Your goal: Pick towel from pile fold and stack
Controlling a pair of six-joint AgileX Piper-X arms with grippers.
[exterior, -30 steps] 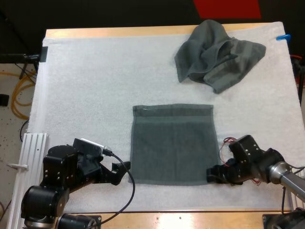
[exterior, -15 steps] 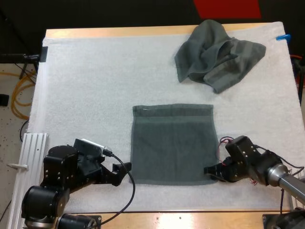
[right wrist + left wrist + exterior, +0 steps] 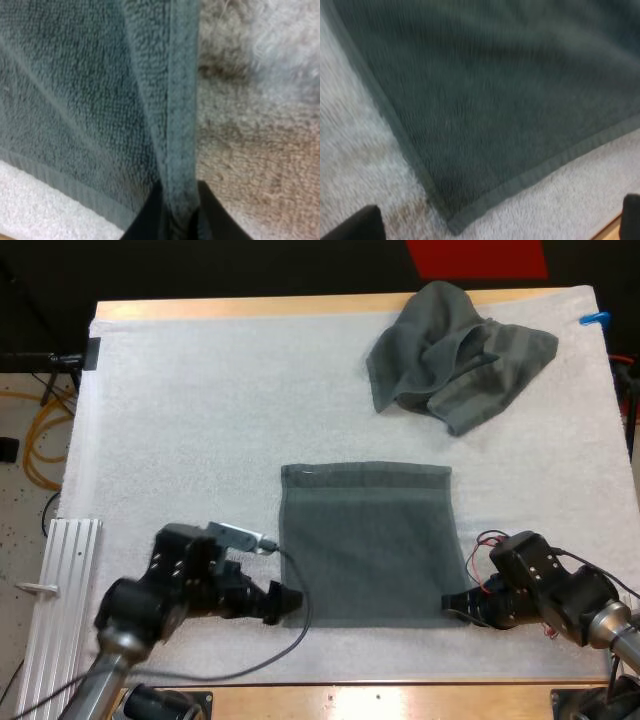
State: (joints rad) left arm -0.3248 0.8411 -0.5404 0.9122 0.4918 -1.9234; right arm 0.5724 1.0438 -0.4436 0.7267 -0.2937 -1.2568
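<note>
Black fingers of my right gripper are clenched on the right hem of the flat towel, at its near right corner. The wrist view shows the hem pinched up into a ridge between the two tips, with the towel's body on one side of the ridge and the white mat on the other.

My left gripper is over the towel's near left corner. Its fingers are spread wide and hold nothing. The corner of the cloth lies on the mat between them; whether the tips touch the mat cannot be told.

The flat towel, dark grey-green, is spread as a rough square at the near middle of the mat, between the two grippers, its far hem straight. A crumpled towel of the same colour lies heaped at the far right of the mat, well apart from the flat one. The mat covers the wooden table, whose bare edge shows along the far side.
</note>
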